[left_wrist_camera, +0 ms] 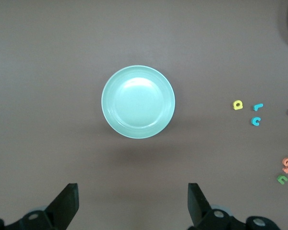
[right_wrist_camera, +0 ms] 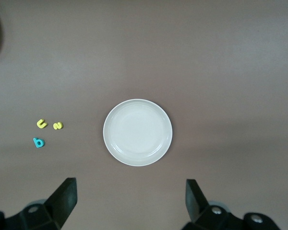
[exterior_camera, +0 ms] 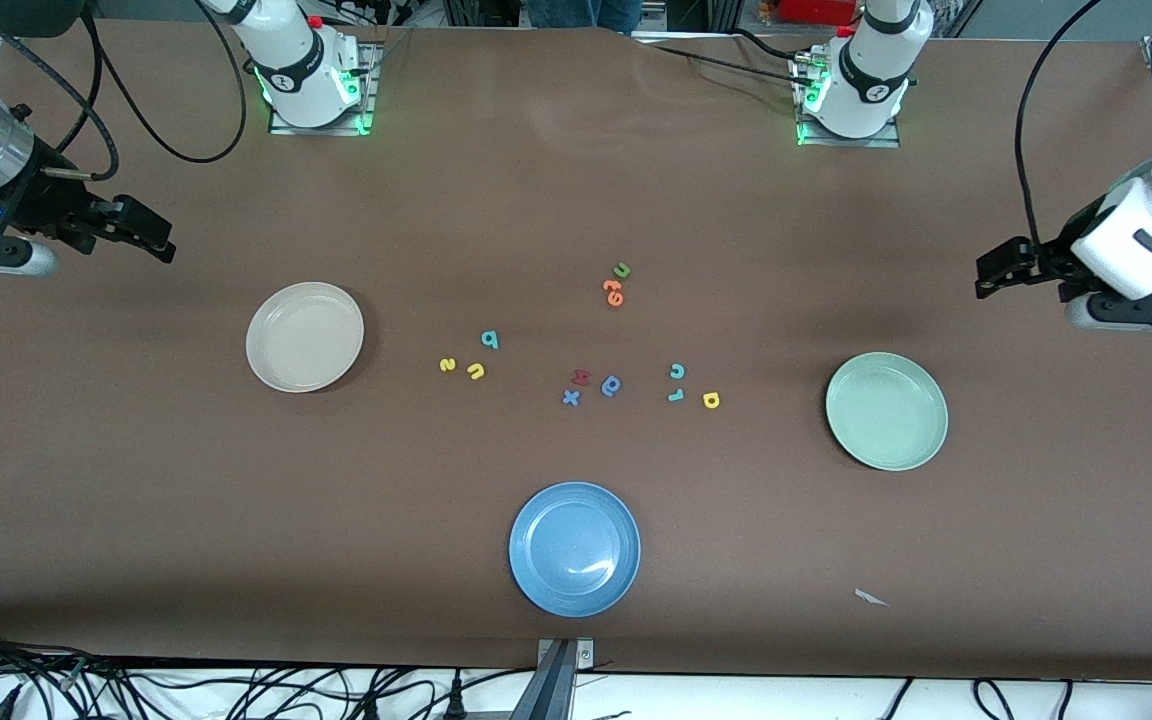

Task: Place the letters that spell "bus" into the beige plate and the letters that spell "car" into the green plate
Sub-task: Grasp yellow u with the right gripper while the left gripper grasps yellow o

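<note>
The beige plate (exterior_camera: 304, 336) (right_wrist_camera: 138, 132) lies empty toward the right arm's end. Beside it are the teal "b" (exterior_camera: 489, 340) (right_wrist_camera: 38, 142), yellow "s" (exterior_camera: 447, 365) (right_wrist_camera: 58, 125) and yellow "u" (exterior_camera: 476, 372) (right_wrist_camera: 42, 124). The green plate (exterior_camera: 886, 411) (left_wrist_camera: 138, 102) lies empty toward the left arm's end, with the teal "c" (exterior_camera: 677, 371) (left_wrist_camera: 256, 120), teal "r" (exterior_camera: 675, 395) (left_wrist_camera: 258, 106) and yellow "a" (exterior_camera: 710, 400) (left_wrist_camera: 237, 104) beside it. My right gripper (exterior_camera: 158, 240) (right_wrist_camera: 131, 199) and left gripper (exterior_camera: 988, 275) (left_wrist_camera: 133, 201) hang open and empty over bare table at their own ends.
A blue plate (exterior_camera: 574, 548) sits near the front edge. Mid-table lie a green "u" (exterior_camera: 621, 270), orange letters (exterior_camera: 613, 292), a red letter (exterior_camera: 580, 377), a blue round letter (exterior_camera: 611, 386) and a blue "x" (exterior_camera: 570, 398). A paper scrap (exterior_camera: 871, 597) lies near the front.
</note>
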Tool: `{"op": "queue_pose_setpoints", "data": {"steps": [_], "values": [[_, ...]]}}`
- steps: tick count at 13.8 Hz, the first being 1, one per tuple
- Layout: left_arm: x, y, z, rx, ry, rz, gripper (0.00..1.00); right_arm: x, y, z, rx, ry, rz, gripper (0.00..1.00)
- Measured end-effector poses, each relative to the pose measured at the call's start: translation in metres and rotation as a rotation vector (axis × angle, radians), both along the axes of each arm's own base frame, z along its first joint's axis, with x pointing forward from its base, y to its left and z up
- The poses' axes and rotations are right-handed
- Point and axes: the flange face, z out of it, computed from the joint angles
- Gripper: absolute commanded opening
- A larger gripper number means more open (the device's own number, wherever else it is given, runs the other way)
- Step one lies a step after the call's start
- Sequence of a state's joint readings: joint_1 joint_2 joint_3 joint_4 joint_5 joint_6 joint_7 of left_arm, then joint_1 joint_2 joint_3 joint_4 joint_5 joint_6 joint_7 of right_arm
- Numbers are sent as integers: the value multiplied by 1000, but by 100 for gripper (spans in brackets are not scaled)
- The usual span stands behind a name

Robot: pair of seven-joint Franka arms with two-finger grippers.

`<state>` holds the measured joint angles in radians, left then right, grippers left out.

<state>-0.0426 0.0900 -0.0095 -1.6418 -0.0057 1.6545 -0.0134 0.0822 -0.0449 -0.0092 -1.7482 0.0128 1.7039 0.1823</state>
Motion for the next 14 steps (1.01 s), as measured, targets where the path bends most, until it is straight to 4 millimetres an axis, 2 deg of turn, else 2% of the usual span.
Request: {"op": "queue_pose_setpoints", "data": {"steps": [2,4,7,9,10,12,14], "values": [[8,-24,-29,2,46,-36,100,1,2,-4,0,10,3,100],[22,-61,-73,-19,73,-53,100,5,3,-16,-1,33,5,100],[44,-117,-151,-69,78,13,100,18,5,-51,-6,94,7,100],[50,-155,-196,-64,57,79,100,28,12,-74,-8,118,20,100],[49,-177,-216,-60,49,112,100,34,23,-84,-9,121,37,100],[45,-215,-253,-57,32,158,100,48,60,-109,-14,99,15,100],[41,-237,-286,-56,21,182,100,59,101,-142,-17,77,-60,100]]}}
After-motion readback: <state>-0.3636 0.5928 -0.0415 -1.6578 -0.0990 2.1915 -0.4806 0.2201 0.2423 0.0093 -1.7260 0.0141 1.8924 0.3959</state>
